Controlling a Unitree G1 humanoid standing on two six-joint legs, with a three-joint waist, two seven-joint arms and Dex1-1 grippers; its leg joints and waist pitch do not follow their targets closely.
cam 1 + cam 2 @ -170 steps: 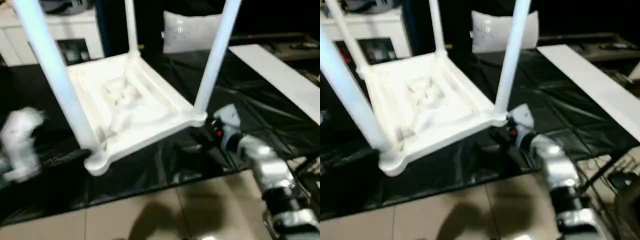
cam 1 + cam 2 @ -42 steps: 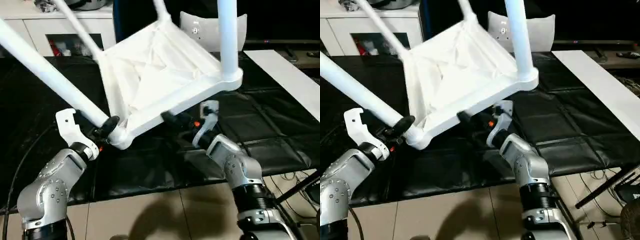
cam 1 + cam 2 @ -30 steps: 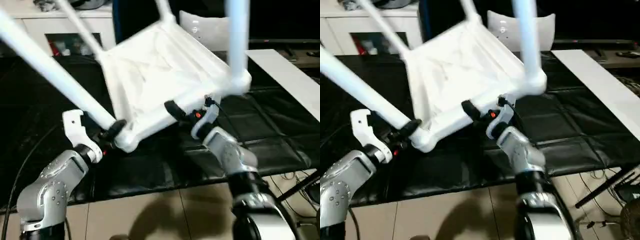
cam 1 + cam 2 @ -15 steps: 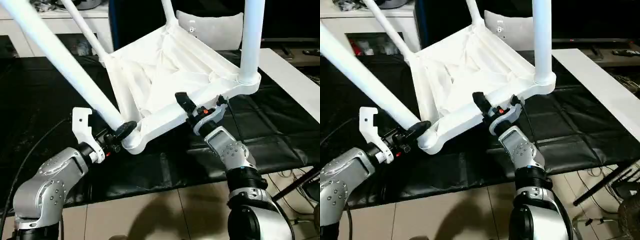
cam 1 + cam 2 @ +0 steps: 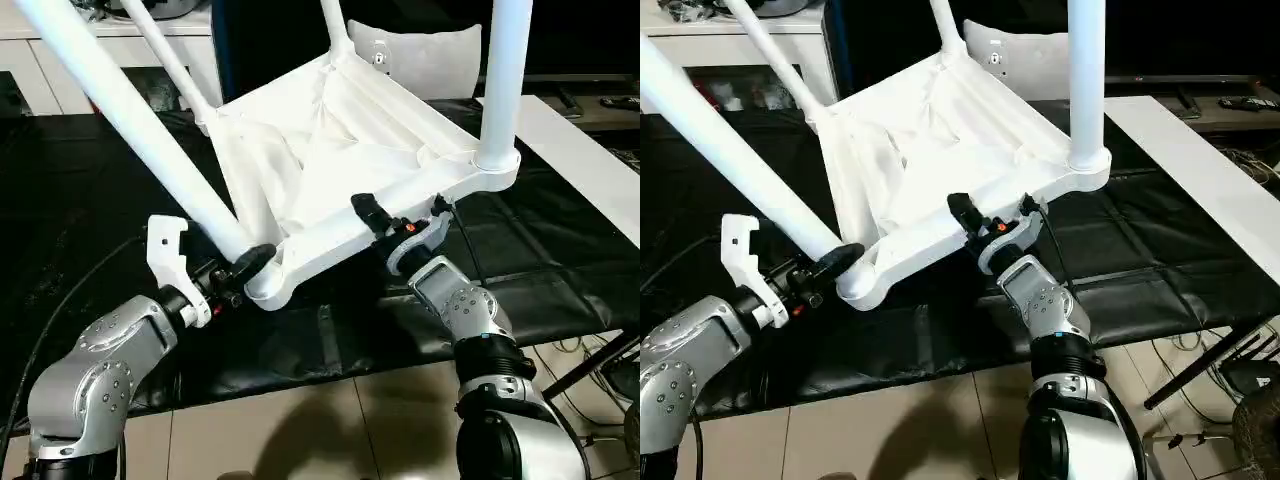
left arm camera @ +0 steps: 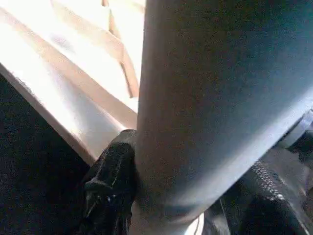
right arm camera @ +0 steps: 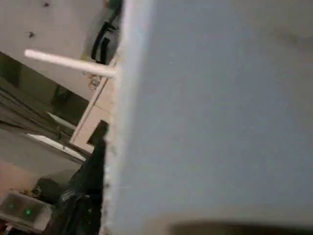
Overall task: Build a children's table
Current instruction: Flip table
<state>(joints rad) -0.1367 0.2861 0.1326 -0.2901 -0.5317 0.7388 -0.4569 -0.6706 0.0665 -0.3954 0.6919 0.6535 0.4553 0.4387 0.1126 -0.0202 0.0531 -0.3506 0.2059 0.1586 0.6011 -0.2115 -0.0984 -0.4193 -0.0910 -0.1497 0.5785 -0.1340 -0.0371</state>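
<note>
The children's table [image 5: 330, 150] hangs upside down and tilted above the black-covered surface, its ribbed underside facing me and its legs pointing up. My left gripper [image 5: 250, 262] is shut on the near-left leg [image 5: 130, 120] just above its corner socket; in the left wrist view that leg [image 6: 210, 98] sits between the black fingers [image 6: 110, 181]. My right gripper [image 5: 372, 222] clamps the top's front rim [image 5: 940, 240], one black finger [image 5: 362, 208] hooked over it and the other hidden beneath. The near-right leg [image 5: 505, 80] stands upright in its socket.
A black sheet [image 5: 560, 250] covers the work surface, with tiled floor [image 5: 300, 420] in front of it. A grey cushion [image 5: 425, 55] and a white cabinet [image 5: 730, 70] stand behind. A long white board [image 5: 580, 150] runs along the right side.
My right gripper's jaws have closed in on the front rim. The table has tipped slightly. My left gripper has kept its hold on the leg.
</note>
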